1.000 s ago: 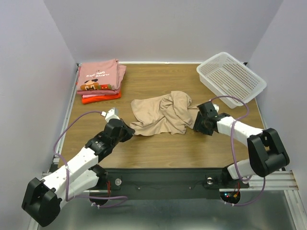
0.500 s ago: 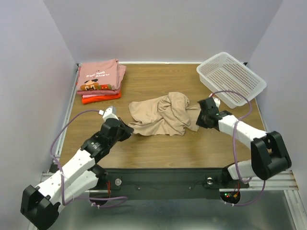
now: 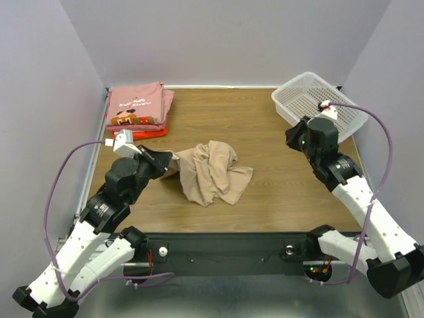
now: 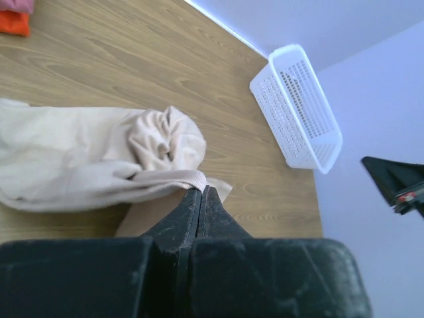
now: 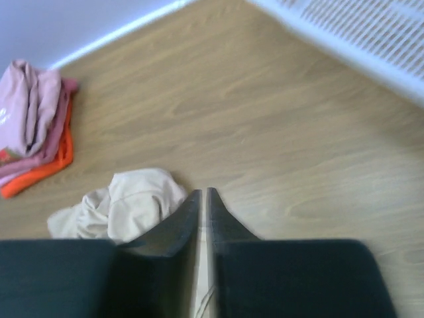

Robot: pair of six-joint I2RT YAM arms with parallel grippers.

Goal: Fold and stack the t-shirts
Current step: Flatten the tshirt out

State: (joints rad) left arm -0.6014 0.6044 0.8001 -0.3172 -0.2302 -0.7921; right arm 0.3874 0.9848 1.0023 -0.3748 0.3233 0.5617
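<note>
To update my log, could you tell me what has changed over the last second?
The right gripper let go of the tan tee and drew back toward the basket. The left gripper, shut on the tee's edge, lifted it, bunching it. The folded stack and basket stayed put.

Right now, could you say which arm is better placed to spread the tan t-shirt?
Probably left: the left tool grips the tan t-shirt; the right tool is shut and empty by the basket.

One crumpled tan cloth t-shirt [image 3: 211, 173], seemingly two folded pink printed cloth t-shirts [image 3: 136, 105], one folded red-orange cloth t-shirt [image 3: 139, 135], one white perforated plastic basket [image 3: 317, 105]
</note>
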